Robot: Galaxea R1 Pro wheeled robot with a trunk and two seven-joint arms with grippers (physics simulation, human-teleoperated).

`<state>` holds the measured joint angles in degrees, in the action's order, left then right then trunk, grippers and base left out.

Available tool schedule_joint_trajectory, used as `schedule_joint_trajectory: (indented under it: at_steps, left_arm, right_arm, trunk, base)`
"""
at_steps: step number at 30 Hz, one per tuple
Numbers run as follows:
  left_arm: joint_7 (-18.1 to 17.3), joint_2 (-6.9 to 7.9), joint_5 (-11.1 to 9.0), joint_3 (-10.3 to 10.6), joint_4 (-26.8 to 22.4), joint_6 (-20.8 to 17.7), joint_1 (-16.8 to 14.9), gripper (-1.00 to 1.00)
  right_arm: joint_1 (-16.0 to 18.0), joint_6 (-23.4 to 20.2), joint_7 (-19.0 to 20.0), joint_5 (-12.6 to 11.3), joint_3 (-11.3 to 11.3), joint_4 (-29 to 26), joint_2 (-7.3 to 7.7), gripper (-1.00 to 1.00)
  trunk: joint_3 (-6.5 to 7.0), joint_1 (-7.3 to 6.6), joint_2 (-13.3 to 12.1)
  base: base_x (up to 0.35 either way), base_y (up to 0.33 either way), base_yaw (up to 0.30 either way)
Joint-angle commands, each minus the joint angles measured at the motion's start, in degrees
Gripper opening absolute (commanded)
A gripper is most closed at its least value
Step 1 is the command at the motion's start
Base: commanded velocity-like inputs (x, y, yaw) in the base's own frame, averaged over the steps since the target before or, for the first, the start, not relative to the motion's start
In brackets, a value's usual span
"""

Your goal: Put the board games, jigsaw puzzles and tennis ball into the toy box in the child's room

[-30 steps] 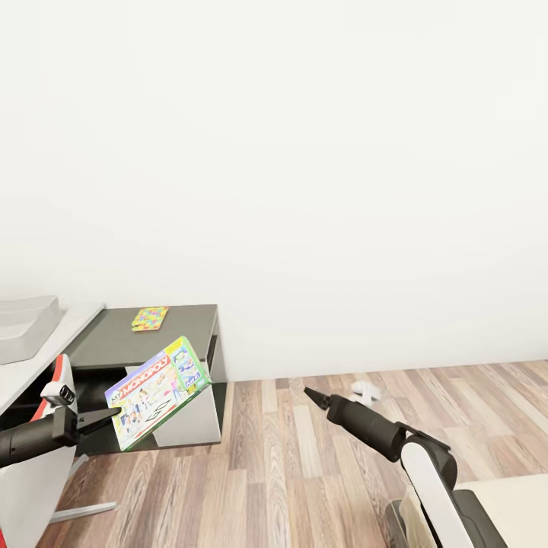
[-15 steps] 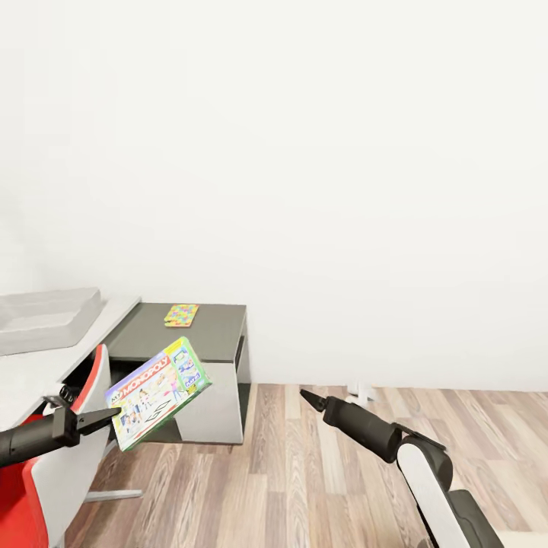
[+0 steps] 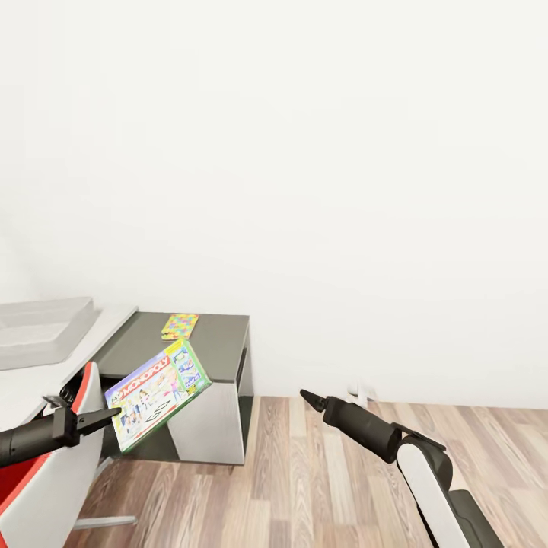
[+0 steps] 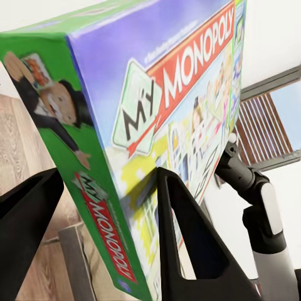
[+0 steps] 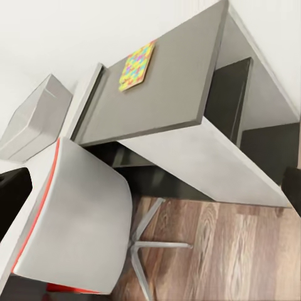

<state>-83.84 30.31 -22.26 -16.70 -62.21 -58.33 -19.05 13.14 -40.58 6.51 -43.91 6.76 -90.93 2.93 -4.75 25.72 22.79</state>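
- Monopoly board game [image 3: 157, 394] is clamped along its edge between the closed-in fingers of the left gripper [image 3: 114, 413], tilted, in front of the dark grey cabinet [image 3: 194, 346].
- From the left wrist, the green box edge (with the top-hatted figure) is seen between the two black fingers [image 4: 188, 251].
- One jigsaw puzzle [image 3: 180, 326] is seen lying flat on the cabinet top, near its back edge.
- Beside the cabinet, on the pale table [image 3: 30, 380], the toy box [image 3: 42, 331] is set.
- Right gripper [image 3: 304, 396] is held empty over the wood floor [image 3: 320, 487], beside the cabinet, its fingers spread wide open.
- A red-and-white chair [image 5: 75, 219] is placed below the table.
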Motion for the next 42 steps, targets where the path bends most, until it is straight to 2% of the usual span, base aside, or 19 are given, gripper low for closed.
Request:
schedule_joint_trajectory:
  at_steps: [1, 10, 39, 42]
  left_arm:
    - [-0.16, 0.01, -0.24, 0.0, -0.02, -0.64, -0.04, -1.0]
    - [-0.18, 0.01, -0.24, 0.0, -0.02, -0.68, -0.07, -1.0]
    - [-0.2, 0.03, -0.18, -0.02, -0.02, -0.7, -0.02, -1.0]
    - [-0.57, 0.08, -0.22, -0.82, -0.02, -0.82, -0.01, -1.0]
  right_arm:
    - [0.05, -0.2, 0.17, 0.14, 0.01, -0.03, 0.04, 1.0]
    - [0.05, -0.2, 0.17, 0.14, 0.01, -0.03, 0.06, 1.0]
    - [0.05, -0.2, 0.17, 0.15, 0.01, -0.03, 0.06, 1.0]
    - [0.05, -0.2, 0.17, 0.17, 0.01, -0.03, 0.03, 1.0]
  trunk:
    - [-0.13, 0.06, 0.12]
    - [-0.13, 0.06, 0.12]
    - [-0.13, 0.06, 0.12]
    - [-0.13, 0.06, 0.12]
  base:
    - [0.274, 0.0, 0.0]
    - [0.151, 0.025, 0.0]
    - [-0.012, 0.046, 0.0]
    - [0.0, 0.007, 0.0]
